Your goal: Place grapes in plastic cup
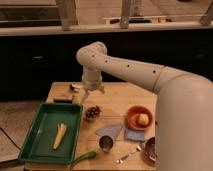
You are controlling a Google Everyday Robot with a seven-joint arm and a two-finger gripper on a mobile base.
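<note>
A small bunch of dark grapes (92,112) lies on the wooden table (120,97), just right of the green tray. A small shiny grey cup (105,144) stands near the table's front edge, below and to the right of the grapes. My gripper (92,94) hangs from the white arm, points down, and sits high above the table, well clear of the grapes. It is open and holds nothing.
A green tray (37,142) at the left holds a yellow banana (60,136). An orange bowl (131,120) holds a yellow fruit. Blue cloths (111,131), a spoon (128,156), a dark bowl (150,150) and a green vegetable (84,157) lie near the front. A dark block (63,98) lies at the back left.
</note>
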